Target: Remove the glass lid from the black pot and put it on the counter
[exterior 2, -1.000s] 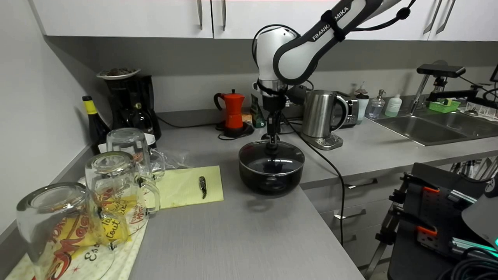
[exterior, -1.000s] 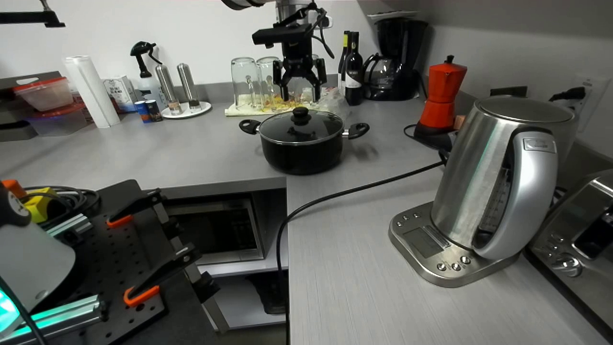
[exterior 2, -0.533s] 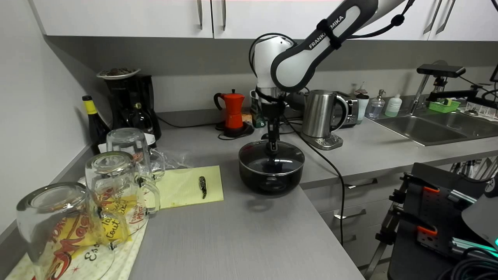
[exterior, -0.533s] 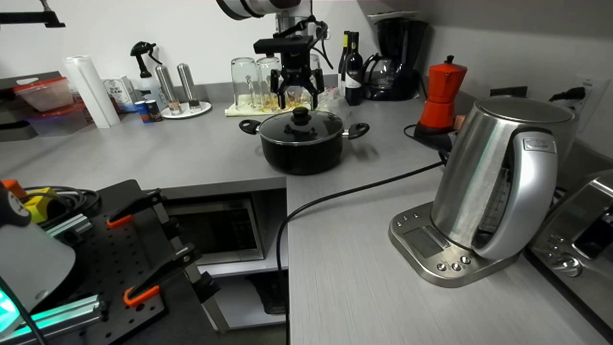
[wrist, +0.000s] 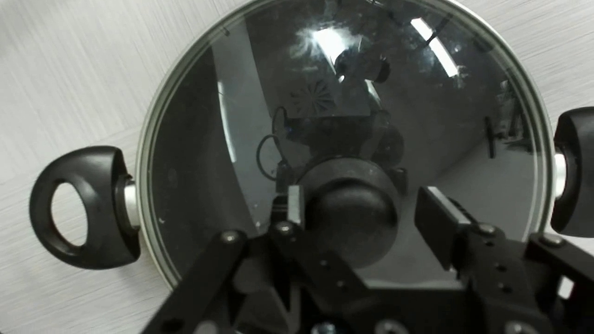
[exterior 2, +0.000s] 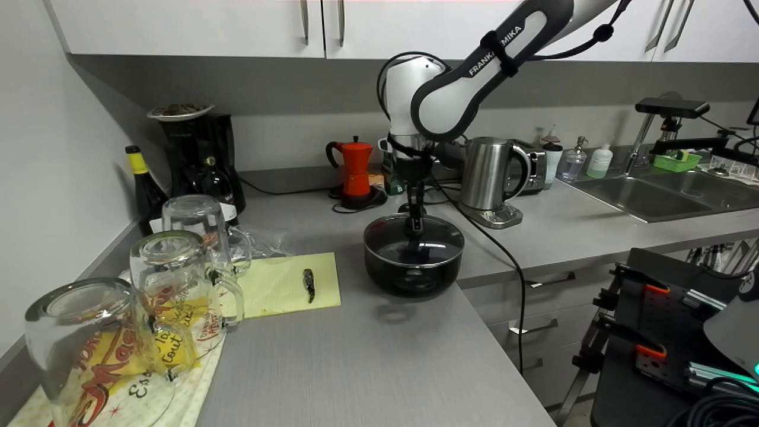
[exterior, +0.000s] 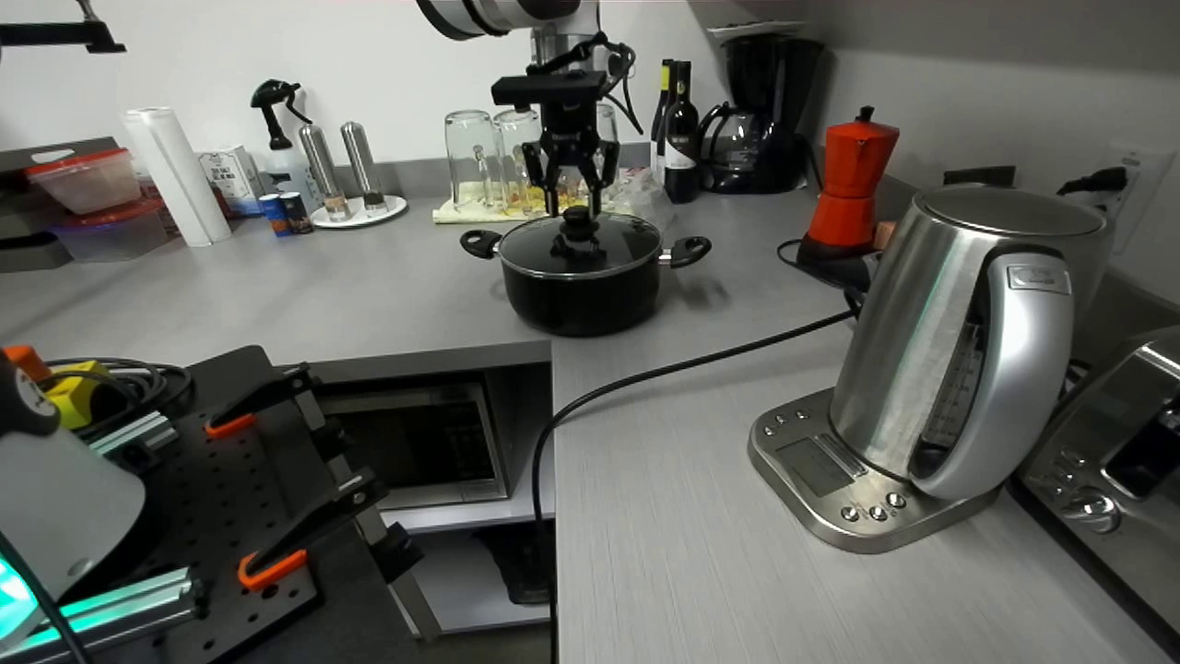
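Two finger pads (wrist: 295, 206) stood astride the black knob (wrist: 357, 213) of the glass lid (exterior: 583, 255), which rested squarely on the black pot (exterior: 581, 304) in both exterior views. The gripper (exterior: 573, 210) held nothing: its jaws were parted a little wider than the knob, with a plain gap at the right of the wrist view and so thin a one at the left that touch could not be ruled out. The step in hand looked to be the grasp. A slight shift towards the left of that view would probably bring both pads to the knob together, and closing low, under the swell of its dome, seemed the surer hold. From there a slow, straight lift, the lid kept level until it cleared the pot, promised the safest way to the counter (exterior 2: 320, 367), well apart from the yellow sheet (exterior 2: 273, 287)
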`<move>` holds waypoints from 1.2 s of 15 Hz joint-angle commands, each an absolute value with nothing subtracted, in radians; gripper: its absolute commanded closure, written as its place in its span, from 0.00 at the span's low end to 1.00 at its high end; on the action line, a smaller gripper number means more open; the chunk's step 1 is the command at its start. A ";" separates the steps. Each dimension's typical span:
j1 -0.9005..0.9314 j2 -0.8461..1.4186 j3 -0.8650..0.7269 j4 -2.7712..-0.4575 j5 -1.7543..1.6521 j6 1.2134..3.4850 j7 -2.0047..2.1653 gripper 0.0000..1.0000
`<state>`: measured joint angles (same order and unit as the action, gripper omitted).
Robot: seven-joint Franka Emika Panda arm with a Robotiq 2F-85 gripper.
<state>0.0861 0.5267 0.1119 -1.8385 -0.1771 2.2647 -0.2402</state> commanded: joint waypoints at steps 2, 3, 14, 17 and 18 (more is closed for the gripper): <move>0.074 0.534 0.123 -1.812 -0.154 2.258 -0.284 0.75; 0.074 0.533 0.123 -1.812 -0.154 2.259 -0.287 0.76; 0.094 0.357 0.111 -1.890 -0.195 2.257 -0.259 0.76; 0.104 0.300 0.114 -1.912 -0.208 2.261 -0.260 0.76; 0.109 0.286 0.116 -1.919 -0.212 2.259 -0.263 0.76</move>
<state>0.0953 0.3695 0.1135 -1.8663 -0.1886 2.2624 -0.2571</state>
